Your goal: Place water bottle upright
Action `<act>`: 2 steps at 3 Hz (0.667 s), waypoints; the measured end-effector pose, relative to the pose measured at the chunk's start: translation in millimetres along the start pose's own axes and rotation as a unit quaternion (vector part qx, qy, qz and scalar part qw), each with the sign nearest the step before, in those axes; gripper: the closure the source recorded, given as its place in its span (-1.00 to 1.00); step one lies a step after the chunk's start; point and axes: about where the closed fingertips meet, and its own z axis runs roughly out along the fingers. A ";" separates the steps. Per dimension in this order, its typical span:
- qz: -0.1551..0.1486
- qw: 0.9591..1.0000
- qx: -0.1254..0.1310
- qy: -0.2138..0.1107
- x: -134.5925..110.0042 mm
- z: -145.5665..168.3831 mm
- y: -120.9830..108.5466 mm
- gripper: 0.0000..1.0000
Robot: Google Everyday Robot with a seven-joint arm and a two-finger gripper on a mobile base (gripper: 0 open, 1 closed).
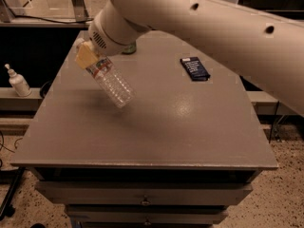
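Observation:
The water bottle (111, 82) is a clear ribbed plastic bottle with a red-white-blue label band near the neck. It hangs tilted in the air above the left half of the grey table (156, 132), base pointing down and to the right. My gripper (90, 58) is shut on the bottle's neck end, at the upper left of the table. The cap is hidden by the yellowish fingers (84, 56). The big white arm runs from the gripper to the upper right.
A green drink can (129, 47) stands at the back of the table, mostly hidden behind my wrist. A dark blue packet (194, 68) lies at the right rear. A small white pump bottle (18, 81) stands on a shelf to the left of the table.

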 end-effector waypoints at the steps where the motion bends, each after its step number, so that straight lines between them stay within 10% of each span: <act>1: -0.012 0.995 -0.034 -0.098 -11.5 -2.4 1.8 1.00; 2: -0.024 0.976 -0.048 -0.210 -49.4 -12.8 1.9 1.00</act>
